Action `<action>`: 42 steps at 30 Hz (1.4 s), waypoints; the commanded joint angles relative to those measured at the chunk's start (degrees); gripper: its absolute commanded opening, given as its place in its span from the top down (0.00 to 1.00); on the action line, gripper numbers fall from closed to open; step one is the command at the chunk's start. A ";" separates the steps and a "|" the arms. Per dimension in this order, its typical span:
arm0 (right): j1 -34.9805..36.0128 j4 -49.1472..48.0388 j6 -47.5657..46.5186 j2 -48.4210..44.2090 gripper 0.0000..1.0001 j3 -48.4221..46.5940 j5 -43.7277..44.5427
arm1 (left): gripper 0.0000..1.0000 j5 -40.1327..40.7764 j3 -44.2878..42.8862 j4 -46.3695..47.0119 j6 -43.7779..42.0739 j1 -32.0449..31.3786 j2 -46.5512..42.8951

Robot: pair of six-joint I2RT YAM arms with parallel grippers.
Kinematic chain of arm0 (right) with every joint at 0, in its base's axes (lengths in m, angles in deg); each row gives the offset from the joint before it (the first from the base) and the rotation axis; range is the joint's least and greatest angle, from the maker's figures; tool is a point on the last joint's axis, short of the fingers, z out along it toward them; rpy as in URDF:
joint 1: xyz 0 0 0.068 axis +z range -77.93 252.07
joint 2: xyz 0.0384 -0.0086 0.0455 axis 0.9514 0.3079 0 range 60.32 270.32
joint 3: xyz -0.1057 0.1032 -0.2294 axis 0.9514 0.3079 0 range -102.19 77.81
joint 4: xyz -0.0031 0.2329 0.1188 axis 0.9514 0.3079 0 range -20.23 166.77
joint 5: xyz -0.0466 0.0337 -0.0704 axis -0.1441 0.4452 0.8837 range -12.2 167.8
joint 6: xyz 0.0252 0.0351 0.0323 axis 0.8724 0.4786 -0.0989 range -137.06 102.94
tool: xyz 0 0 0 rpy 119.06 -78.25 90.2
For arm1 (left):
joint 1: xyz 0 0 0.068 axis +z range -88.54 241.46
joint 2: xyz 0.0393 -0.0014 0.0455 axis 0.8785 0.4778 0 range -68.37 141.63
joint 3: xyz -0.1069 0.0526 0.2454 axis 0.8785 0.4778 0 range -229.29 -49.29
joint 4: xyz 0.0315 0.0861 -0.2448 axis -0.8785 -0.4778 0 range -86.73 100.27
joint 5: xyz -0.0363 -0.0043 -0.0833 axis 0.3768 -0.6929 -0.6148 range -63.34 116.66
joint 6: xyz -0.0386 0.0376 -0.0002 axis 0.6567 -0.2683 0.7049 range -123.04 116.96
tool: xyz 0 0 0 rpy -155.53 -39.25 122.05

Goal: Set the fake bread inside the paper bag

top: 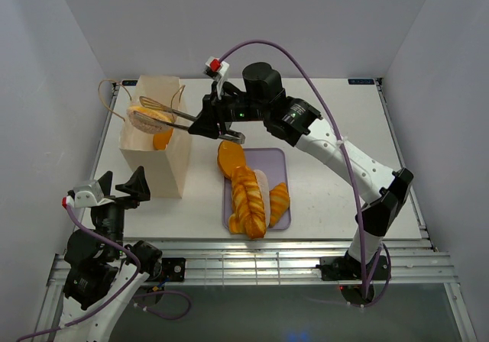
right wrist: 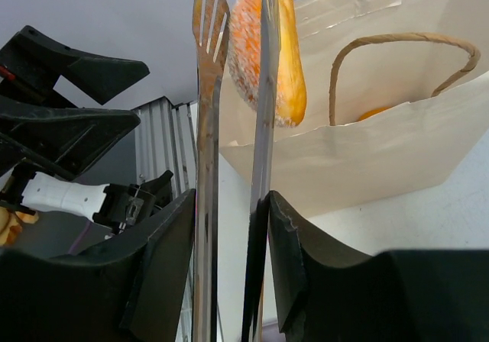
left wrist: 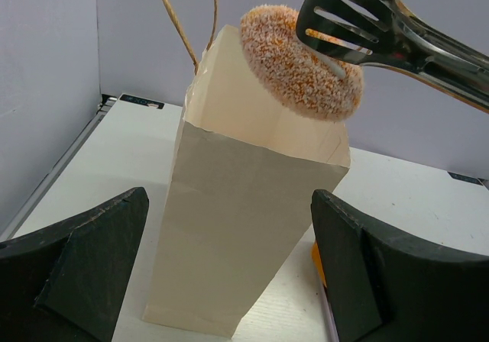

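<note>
The paper bag [top: 157,159] stands open at the left of the table. My right gripper [top: 214,123] is shut on metal tongs [top: 179,114], which reach out over the bag's mouth. A round sugared bun [top: 143,118] of fake bread sits at the tong tips, just above the bag's rim. In the right wrist view both fingers press the tong arms [right wrist: 205,166], and the bun [right wrist: 286,59] hangs against the right blade over the bag [right wrist: 382,151]. Another orange piece [top: 162,140] lies inside the bag. My left gripper [left wrist: 229,197] is open and empty, facing the bag [left wrist: 244,227].
A lilac tray [top: 279,162] right of the bag holds a braided loaf [top: 248,197], an oval loaf [top: 229,157] and another pastry [top: 279,201]. The bag's cord handles [left wrist: 183,21] stick up at its left and right sides. White walls enclose the table.
</note>
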 commanded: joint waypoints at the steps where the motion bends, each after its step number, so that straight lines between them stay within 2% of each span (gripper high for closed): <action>1: 0.15 -3.42 -0.62 -0.08 0.53 -1.87 -0.73 | 0.02 -0.44 0.22 0.85 -0.44 -0.20 -2.82; 8: 0.15 -2.55 -0.70 0.80 0.47 -2.83 -0.37 | 0.02 -0.61 0.22 0.76 -0.44 -0.20 -2.91; 17: 0.15 -1.67 -0.97 -1.57 0.47 -2.75 -3.19 | 0.02 -0.88 0.22 0.76 -0.53 -0.20 -2.82; 22: 0.15 -2.19 -1.23 -6.66 0.47 1.20 -3.01 | 0.02 -0.70 0.30 0.76 -0.53 -0.20 -2.74; 26: 0.16 -4.12 -1.06 -12.81 0.49 7.87 0.58 | 0.02 -0.70 0.22 0.76 -0.53 -0.20 -2.74; 31: 0.15 -8.16 0.00 -23.71 0.50 21.75 4.98 | 0.02 -0.53 0.22 0.76 -0.53 -0.20 -2.91; 37: 0.07 -9.75 2.63 -36.54 0.50 40.18 17.79 | 0.02 -0.53 0.22 0.76 -0.53 -0.29 -2.91; 38: -0.37 -10.19 3.68 -39.43 0.49 42.67 21.91 | 0.02 -0.61 0.22 0.76 -0.53 -0.21 -2.91; 42: -3.44 -10.63 6.49 -45.23 0.49 52.96 28.61 | 0.02 -0.88 0.30 0.76 -0.53 -0.21 -3.00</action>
